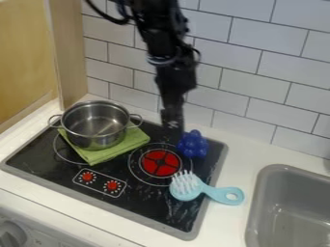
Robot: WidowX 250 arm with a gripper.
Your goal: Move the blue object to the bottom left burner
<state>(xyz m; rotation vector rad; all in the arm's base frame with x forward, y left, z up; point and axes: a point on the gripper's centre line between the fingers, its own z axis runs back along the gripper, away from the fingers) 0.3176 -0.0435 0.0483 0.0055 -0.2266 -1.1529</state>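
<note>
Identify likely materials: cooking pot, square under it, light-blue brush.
Silver two-handled pot: polished metal, probably stainless steel, judging by mirror-like reflections. Flat green square: matte, no shine; cloth or felt, unclear which. Light-blue white-bristled brush: probably smooth moulded plastic, evenly coloured.

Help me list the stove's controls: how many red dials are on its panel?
2, both on the white-outlined panel: the left red dial, and the right red dial, closer to the brush.
</note>
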